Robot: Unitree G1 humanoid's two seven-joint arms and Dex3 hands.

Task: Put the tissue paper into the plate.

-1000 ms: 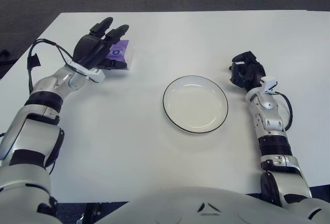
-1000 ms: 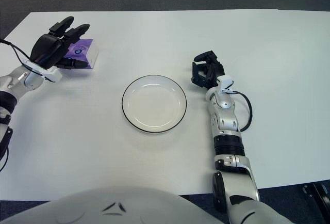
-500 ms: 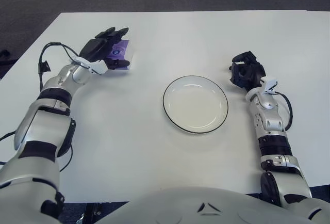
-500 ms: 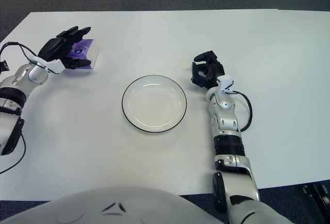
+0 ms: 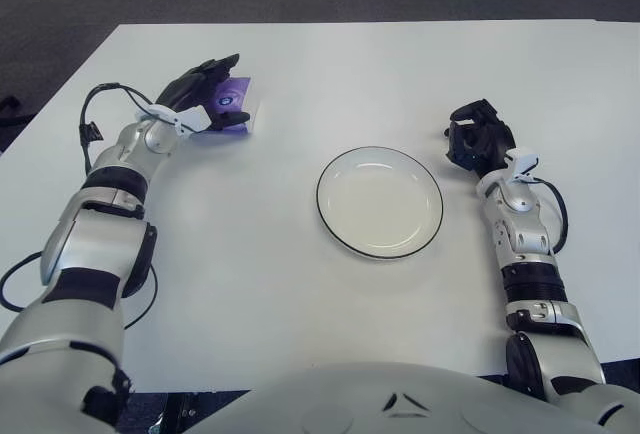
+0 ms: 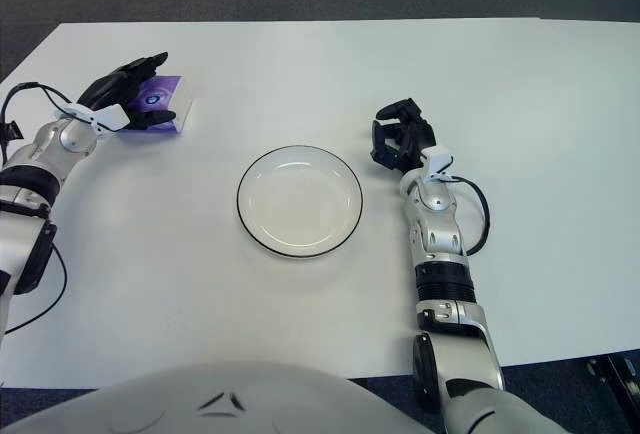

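The tissue paper is a small purple-and-white packet (image 5: 238,106) lying on the white table at the far left. My left hand (image 5: 204,88) is low over the packet's left side. Its fingers are stretched across the top and its thumb is on the near side, not closed around the packet. The white plate (image 5: 379,203) with a thin dark rim stands empty at the table's middle. To the right of the plate is my right hand (image 5: 478,142), its fingers curled and holding nothing.
The white table (image 5: 250,284) reaches to the far edge, with dark carpet beyond it. A black cable (image 5: 100,104) loops off my left wrist. Bare tabletop lies between the packet and the plate.
My left hand has come down from above the packet and shifted slightly right, its fingers now lying low over it. The packet, the plate and the right hand have not moved.
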